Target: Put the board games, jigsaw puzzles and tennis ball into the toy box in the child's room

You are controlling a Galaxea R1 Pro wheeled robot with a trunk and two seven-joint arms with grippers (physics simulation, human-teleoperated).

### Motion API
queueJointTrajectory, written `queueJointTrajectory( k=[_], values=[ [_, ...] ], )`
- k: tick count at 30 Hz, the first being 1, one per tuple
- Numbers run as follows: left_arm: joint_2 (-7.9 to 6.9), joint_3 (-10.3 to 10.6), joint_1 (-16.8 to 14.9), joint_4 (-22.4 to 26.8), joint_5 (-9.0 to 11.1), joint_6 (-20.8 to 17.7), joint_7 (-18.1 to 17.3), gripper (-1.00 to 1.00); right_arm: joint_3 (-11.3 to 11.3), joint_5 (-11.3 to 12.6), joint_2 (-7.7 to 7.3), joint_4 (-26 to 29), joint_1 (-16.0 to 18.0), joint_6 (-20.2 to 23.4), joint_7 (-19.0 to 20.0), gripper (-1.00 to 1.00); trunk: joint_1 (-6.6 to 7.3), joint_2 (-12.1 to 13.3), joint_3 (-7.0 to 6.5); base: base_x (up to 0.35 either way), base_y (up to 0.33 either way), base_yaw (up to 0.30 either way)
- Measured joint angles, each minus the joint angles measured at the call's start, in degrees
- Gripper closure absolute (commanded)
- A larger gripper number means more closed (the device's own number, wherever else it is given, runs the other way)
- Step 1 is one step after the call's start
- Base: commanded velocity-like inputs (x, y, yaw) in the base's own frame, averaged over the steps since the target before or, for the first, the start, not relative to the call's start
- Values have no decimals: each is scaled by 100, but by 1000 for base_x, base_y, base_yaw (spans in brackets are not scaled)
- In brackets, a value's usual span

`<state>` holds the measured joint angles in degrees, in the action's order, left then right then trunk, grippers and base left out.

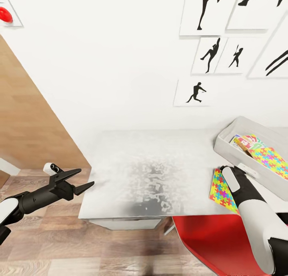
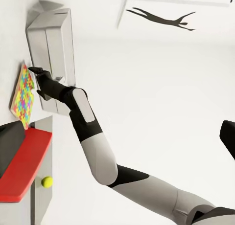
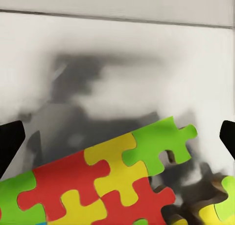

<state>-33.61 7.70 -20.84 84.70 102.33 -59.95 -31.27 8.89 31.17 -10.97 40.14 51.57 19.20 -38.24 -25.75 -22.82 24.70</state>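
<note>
Right hand (image 1: 225, 173) fingers hidden behind wrist; toy box (image 1: 240, 126) cut by edge

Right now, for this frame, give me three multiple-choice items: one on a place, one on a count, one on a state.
1. Where does the jigsaw puzzle outside the toy box lie?
A. on the table beside the toy box
B. on the floor
C. on the red chair

2. How many baseball-player silhouette pictures hang fully in the head view?
A. one
B. three
C. six

3. How is the left gripper?
A. shut on the tennis ball
B. open and empty
C. shut on a puzzle

Key: 1 A, it lies flat on the table by the box's near wall. 2 B, three small framed ones show whole. 3 B, its fingers stand apart, nothing between.
</note>
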Motion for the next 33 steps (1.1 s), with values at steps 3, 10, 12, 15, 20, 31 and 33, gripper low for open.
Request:
queueJointTrajectory(
  k=[3,10,12,15,20,31,33],
  values=[
    [0,0,0,-1,0,0,-1,-100,0,-6,1,1,0,-1,-2,-100,0,0,0,-6,4,0],
    [0,0,0,-1,1,0,-1,-100,-2,-2,0,0,0,0,4,-100,0,0,0,-28,60,0],
    [0,0,-1,-1,1,0,-1,-100,-2,0,0,0,-1,0,5,-100,0,0,0,-7,176,0],
    [2,1,-1,-1,0,1,0,-100,-1,1,-1,0,-1,0,6,-100,0,0,0,-3,243,0],
    [1,0,0,-1,0,0,2,-100,0,0,0,0,0,0,5,-100,0,0,0,-1,148,0],
    [7,0,0,-2,0,0,1,-100,-1,0,1,0,0,0,5,-100,0,0,0,-28,48,0],
    [7,0,0,-2,0,0,1,-100,-1,-5,-2,1,0,0,5,-100,0,0,0,-9,12,0]
  ],
)
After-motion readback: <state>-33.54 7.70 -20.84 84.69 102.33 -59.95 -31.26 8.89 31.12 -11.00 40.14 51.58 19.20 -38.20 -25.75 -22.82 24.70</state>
